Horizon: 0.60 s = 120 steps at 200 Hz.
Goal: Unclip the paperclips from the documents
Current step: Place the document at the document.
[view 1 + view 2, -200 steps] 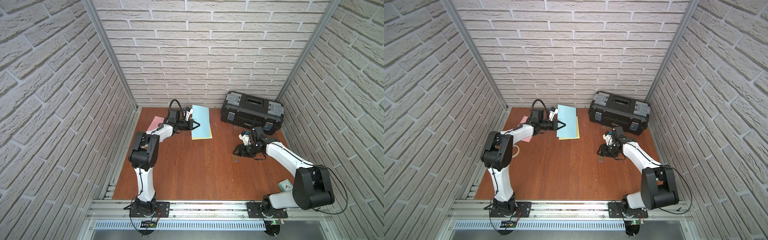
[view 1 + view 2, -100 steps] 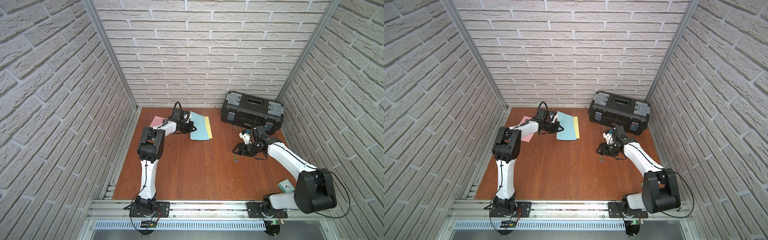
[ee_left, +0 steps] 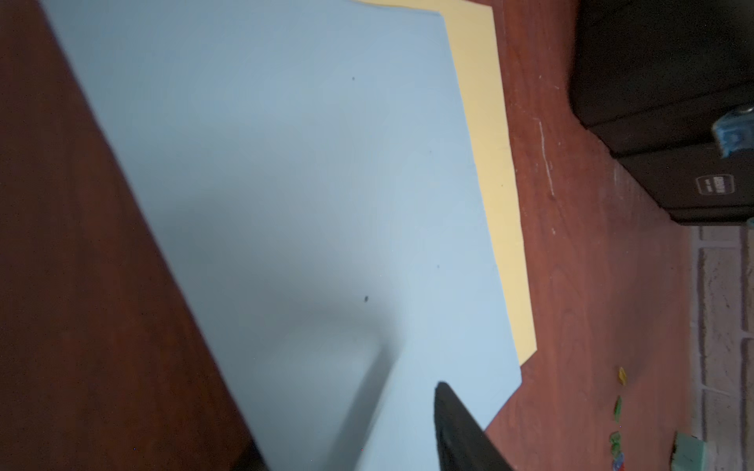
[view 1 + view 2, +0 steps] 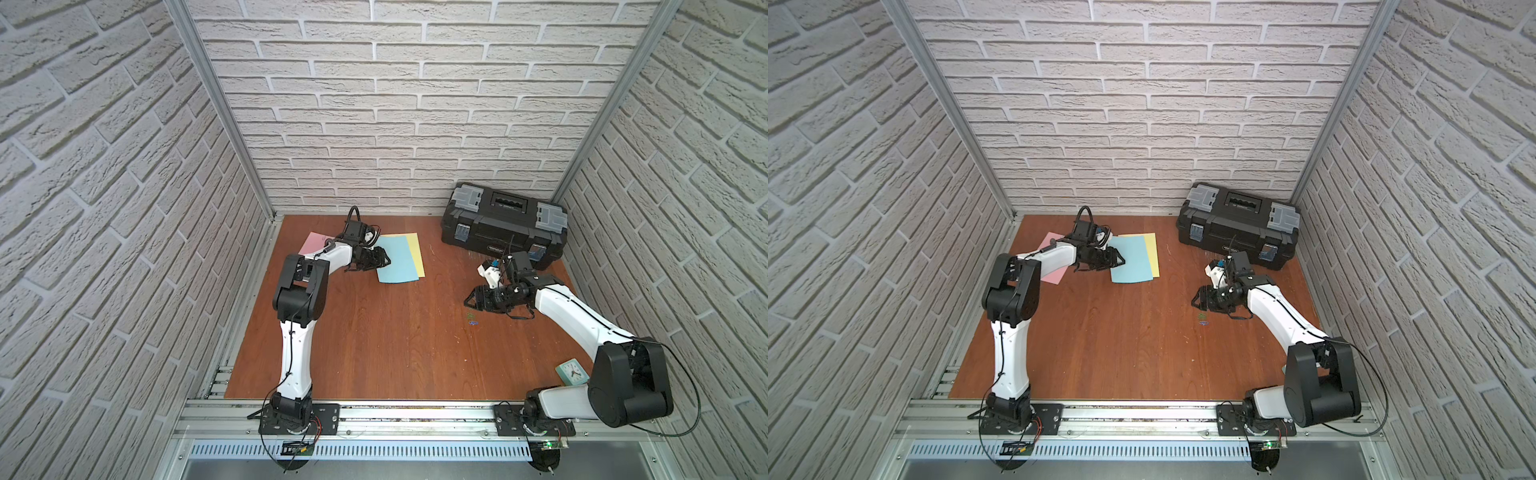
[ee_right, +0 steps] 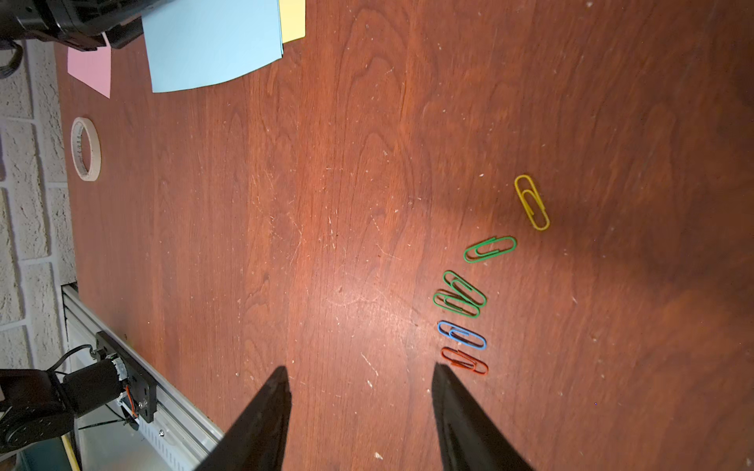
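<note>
The right pincer [image 5: 359,371] stood open and empty, just beside six loose paperclips [image 5: 461,299] on the table [image 4: 374,332], in front of the toolbox [image 4: 503,226]. The left pincer [image 4: 383,262], jaws parted, sat at the edge of the blue sheet [image 4: 399,259], which covered most of the yellow sheet [image 4: 417,253] beside the toolbox.

Whitewashed brick-pattern walls [image 4: 415,104] are closing in three sides; silver aluminium corner posts [image 4: 221,112] are rising at the back. A scuffed reddish-brown wooden tabletop [image 4: 374,340] is lying in even light, a grey aluminium rail [image 4: 415,415] running along its front edge.
</note>
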### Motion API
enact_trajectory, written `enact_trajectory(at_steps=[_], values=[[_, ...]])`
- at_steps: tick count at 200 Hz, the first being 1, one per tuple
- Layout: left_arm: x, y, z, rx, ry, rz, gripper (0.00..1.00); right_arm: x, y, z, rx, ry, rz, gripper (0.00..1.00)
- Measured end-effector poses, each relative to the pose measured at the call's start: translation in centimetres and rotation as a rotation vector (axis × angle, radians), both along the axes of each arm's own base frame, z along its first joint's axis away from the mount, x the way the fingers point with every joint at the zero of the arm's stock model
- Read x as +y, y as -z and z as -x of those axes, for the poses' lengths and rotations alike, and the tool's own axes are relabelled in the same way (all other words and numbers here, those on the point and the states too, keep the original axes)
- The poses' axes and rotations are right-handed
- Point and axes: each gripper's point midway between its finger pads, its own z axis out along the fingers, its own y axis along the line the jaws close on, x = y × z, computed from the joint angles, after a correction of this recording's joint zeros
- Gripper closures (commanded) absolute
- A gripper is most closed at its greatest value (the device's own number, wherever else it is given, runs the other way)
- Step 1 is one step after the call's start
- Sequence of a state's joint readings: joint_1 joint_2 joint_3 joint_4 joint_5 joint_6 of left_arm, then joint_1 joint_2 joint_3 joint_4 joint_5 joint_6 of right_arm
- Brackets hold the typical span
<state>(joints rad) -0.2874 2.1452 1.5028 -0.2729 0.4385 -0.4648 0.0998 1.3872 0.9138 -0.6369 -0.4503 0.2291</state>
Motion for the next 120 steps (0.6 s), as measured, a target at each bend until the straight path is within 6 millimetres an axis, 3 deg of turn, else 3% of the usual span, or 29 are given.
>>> enact_trajectory(at_steps=[26,67,91,120], values=[[1.6,-1.1,1.1,-0.016,-0.031,-0.053,0.37,0.0,0.0,0.0,0.000,-0.001,-0.001,0.42],[5.3,-5.0,1.6,-0.108,-0.104,-0.136,0.26,0.2,-0.1,0.0,-0.003,-0.005,-0.014,0.41],[9.0,-6.6,1.3,-0.145,-0.186,-0.200,0.26,0.4,-0.3,0.0,-0.005,-0.009,-0.023,0.41],[14.5,-6.4,0.9,-0.129,-0.317,-0.294,0.27,0.6,-0.4,-0.2,-0.012,-0.014,-0.035,0.41]])
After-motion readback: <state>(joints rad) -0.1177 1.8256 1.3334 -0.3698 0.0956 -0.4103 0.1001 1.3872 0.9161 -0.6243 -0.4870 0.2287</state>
